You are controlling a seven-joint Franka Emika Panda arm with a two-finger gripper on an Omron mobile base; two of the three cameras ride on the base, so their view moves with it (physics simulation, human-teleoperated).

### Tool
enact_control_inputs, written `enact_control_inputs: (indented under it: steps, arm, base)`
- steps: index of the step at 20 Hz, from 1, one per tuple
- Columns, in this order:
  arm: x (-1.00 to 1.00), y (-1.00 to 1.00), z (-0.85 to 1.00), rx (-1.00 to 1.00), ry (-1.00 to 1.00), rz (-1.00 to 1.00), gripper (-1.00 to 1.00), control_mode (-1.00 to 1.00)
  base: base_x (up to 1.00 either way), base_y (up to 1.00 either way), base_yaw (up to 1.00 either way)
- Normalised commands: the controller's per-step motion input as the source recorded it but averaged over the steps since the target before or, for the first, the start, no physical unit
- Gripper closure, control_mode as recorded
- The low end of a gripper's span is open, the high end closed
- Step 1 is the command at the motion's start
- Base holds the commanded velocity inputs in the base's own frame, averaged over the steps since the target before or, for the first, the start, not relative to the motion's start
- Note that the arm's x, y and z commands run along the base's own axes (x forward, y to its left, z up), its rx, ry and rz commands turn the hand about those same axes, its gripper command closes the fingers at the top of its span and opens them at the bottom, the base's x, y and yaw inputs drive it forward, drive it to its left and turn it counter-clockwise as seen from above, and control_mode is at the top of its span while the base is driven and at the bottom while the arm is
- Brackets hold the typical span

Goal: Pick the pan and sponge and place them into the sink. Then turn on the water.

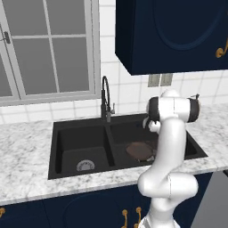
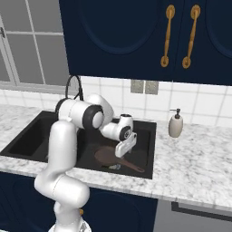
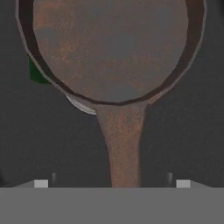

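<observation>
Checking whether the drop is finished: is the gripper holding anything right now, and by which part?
Nothing is held. The gripper is open, its fingers standing clear on either side of the pan handle, which lies in the sink.

We're in a home kitchen here. A matte black double-basin sink (image 1: pixel 80 147) sits sunk into a speckled white-grey marble countertop (image 1: pixel 26 178), with a black arched spring-neck faucet (image 1: pixel 105 100) at the back. White square wall tiles (image 1: pixel 129 91) run behind it, and a grey-framed paned window (image 1: pixel 49 49) looks out on the left. Navy blue wall cabinets (image 2: pixel 136 36) with brass handles (image 2: pixel 168 34) hang overhead. A cream soap dispenser with a black pump (image 2: pixel 176 123) stands on the counter, and a round reddish-brown pan (image 2: pixel 108 156) lies in the basin.
</observation>
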Motion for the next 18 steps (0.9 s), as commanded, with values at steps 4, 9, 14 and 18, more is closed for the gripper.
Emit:
enact_control_inputs:
  steps: [4, 9, 14, 18]
  arm:
    - [-0.02, 0.00, 0.92, 0.10, 0.00, 0.00, -1.00, -1.00]
    - [-0.12, 0.00, 0.79, 0.09, 0.00, -0.01, -1.00, -1.00]
    - [-0.14, 0.00, 0.44, 0.00, 0.00, -0.09, -1.00, -1.00]
    - [0.00, 0.00, 0.02, 0.00, 0.00, -0.01, -1.00, -1.00]
  base:
    - [0.00, 0.00, 0.00]
    - [0.00, 0.00, 0.00]
    - [0.00, 0.00, 0.00]
    - [0.00, 0.00, 0.00]
